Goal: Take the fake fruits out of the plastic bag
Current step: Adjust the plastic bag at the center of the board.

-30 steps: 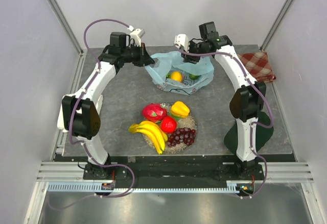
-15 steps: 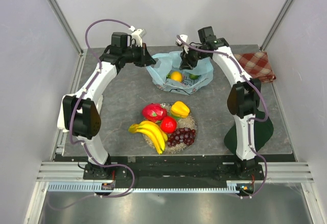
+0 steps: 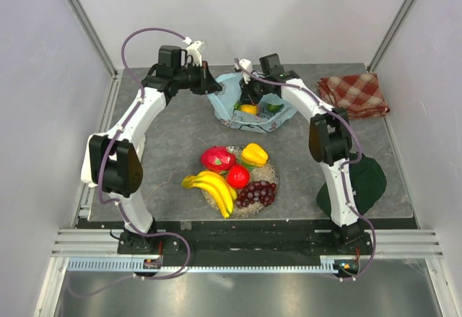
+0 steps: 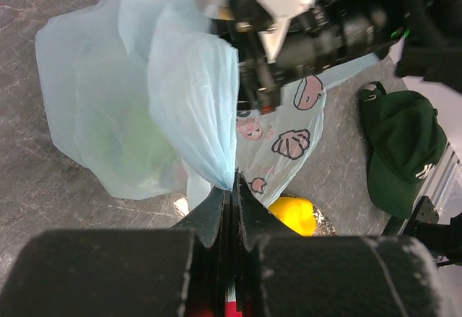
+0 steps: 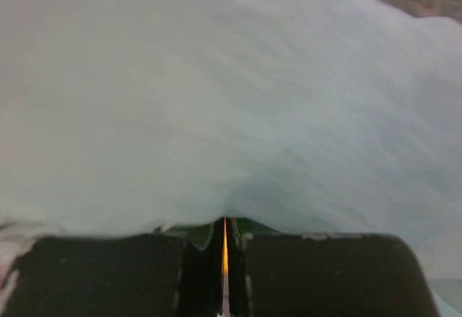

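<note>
We see the light blue translucent crinkly plastic bag [image 3: 229,111] lying near the table's far edge, its mouth open upward. The left gripper [image 3: 214,86] has its jaws pressed together on a fold of the bag's left rim. Its wrist view shows the film pinched right at the fingertips [image 4: 214,214]. The right gripper [image 3: 250,97] reaches into the mouth from the right side. Its jaws are closed flat with film draped over them, and we cannot tell whether anything is caught between them.

Open tabletop lies left of the bag, and also between the bag and the round beige woven mat [image 3: 271,171] nearer the arms' bases. The right side is tighter: a red checkered cloth [image 3: 355,93] sits at the far right corner, and a dark green cap [image 3: 369,180] lies beside the right arm.

The surface is a dark grey mottled tabletop [image 3: 173,133], closed in by pale walls with metal posts at the far corners.

We count two fake fruits showing inside the bag: a round yellow-orange fruit [image 3: 249,108] and a green fruit [image 3: 275,106] near it. Five more rest on the mat: a pink-red dragon fruit [image 3: 216,159], a yellow pepper-like piece [image 3: 254,154], a red apple [image 3: 238,176], a yellow banana bunch [image 3: 215,187] and a dark purple grape cluster [image 3: 258,193]. There is one bag, one cloth, one cap and one mat.
</note>
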`<state>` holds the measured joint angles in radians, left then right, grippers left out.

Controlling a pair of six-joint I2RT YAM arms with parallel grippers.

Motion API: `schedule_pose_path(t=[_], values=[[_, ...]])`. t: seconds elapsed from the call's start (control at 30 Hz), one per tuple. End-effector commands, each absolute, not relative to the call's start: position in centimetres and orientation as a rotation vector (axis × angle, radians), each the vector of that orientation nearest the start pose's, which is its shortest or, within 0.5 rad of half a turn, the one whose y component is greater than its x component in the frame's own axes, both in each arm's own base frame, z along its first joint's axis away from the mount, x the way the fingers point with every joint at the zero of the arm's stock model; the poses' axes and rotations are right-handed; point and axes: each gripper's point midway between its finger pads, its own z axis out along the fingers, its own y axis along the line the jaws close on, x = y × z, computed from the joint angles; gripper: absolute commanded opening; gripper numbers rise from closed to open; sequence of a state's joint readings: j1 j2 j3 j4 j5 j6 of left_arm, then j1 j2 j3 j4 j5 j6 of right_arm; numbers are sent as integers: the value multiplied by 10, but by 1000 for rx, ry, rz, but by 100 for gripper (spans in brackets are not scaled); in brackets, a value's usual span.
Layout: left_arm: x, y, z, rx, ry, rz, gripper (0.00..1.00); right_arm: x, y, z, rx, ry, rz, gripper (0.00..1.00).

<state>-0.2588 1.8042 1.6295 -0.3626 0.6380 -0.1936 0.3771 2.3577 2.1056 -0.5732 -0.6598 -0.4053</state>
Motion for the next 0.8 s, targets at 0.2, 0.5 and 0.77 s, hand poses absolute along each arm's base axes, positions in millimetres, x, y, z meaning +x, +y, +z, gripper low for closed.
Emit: schedule_pose_path(t=[0.2, 0.5, 0.77], values=[[434, -237, 274, 466, 2007, -981, 2, 629, 213, 155, -560, 1977, 131, 0], [427, -244, 266, 463, 2022, -1059, 2, 607, 129, 161, -409, 2052, -197, 0], [424, -252, 267, 478, 2012, -1107, 2, 577, 159, 157, -387, 2149, 192, 31]])
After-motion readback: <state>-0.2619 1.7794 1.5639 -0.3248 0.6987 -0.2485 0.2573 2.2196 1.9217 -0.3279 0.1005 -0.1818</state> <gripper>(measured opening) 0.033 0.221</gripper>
